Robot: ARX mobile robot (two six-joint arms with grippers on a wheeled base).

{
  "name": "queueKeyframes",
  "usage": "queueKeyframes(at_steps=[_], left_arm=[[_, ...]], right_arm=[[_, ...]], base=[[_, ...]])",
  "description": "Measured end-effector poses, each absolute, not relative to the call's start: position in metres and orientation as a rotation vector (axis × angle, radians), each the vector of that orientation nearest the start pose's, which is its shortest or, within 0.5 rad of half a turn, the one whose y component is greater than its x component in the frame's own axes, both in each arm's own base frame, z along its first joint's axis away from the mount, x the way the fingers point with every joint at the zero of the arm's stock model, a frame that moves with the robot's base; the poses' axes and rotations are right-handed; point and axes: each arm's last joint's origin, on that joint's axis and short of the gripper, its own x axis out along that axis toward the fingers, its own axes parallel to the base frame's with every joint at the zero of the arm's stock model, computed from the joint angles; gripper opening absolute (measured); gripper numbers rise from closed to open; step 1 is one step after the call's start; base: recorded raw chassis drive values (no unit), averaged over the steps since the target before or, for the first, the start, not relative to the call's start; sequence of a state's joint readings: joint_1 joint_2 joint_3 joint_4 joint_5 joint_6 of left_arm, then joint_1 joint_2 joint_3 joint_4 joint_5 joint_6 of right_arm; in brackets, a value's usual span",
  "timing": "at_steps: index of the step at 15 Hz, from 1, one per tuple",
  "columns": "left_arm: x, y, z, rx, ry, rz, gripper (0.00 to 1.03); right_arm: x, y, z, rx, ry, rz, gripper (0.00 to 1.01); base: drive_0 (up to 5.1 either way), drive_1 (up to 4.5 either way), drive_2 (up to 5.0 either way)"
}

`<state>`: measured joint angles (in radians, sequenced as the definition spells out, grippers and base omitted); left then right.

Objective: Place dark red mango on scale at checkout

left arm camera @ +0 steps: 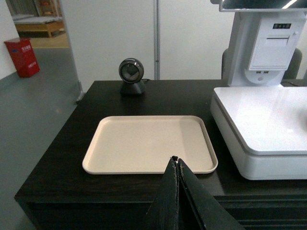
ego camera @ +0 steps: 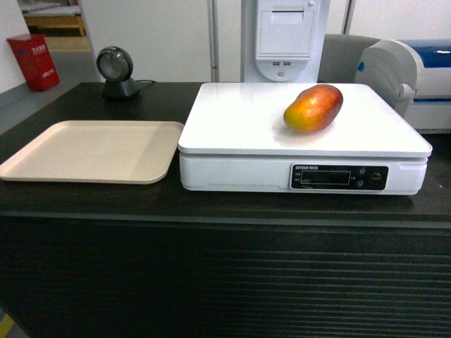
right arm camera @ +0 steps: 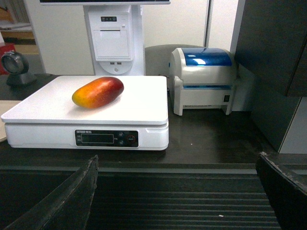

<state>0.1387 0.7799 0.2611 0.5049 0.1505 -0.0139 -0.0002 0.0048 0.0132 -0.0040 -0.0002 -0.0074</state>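
The dark red mango [ego camera: 314, 107] lies on its side on the white scale [ego camera: 239, 134], toward the platform's right rear; nothing touches it. In the right wrist view the same mango [right arm camera: 98, 92] rests on the scale [right arm camera: 139, 110] above the display strip. The scale stands on the dark checkout counter [ego camera: 211, 211] with its ribbed front. My right gripper [right arm camera: 178, 160] is open and empty, held back in front of the counter's slats. My left gripper [left arm camera: 176, 160] is shut on nothing, in front of the counter's near edge by the beige tray. Neither gripper shows in the head view.
A flat beige tray [ego camera: 42, 158] lies left of the scale. A round barcode scanner [ego camera: 116, 70] stands at the back left. A white receipt-printer stand [ego camera: 285, 39] rises behind the scale, a white and blue label printer [right arm camera: 204, 79] sits to its right, and a dark cabinet [right arm camera: 273, 62] beyond.
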Motion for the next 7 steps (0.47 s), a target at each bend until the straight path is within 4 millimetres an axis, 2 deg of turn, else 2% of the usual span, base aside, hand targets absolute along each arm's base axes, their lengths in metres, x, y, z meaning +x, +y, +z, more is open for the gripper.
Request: queueKeyframes(at_steps=[5, 7], left_arm=[[0.149, 0.009, 0.197, -0.015, 0.007, -0.001, 0.02], [0.141, -0.001, 0.191, -0.014, 0.002, -0.021, 0.02]], right_arm=[[0.097, 0.0, 0.167, -0.008, -0.005, 0.0, 0.98], [0.097, 0.0, 0.167, -0.008, -0.005, 0.001, 0.98]], base=[[0.0, 0.0, 0.0], [0.0, 0.0, 0.0]])
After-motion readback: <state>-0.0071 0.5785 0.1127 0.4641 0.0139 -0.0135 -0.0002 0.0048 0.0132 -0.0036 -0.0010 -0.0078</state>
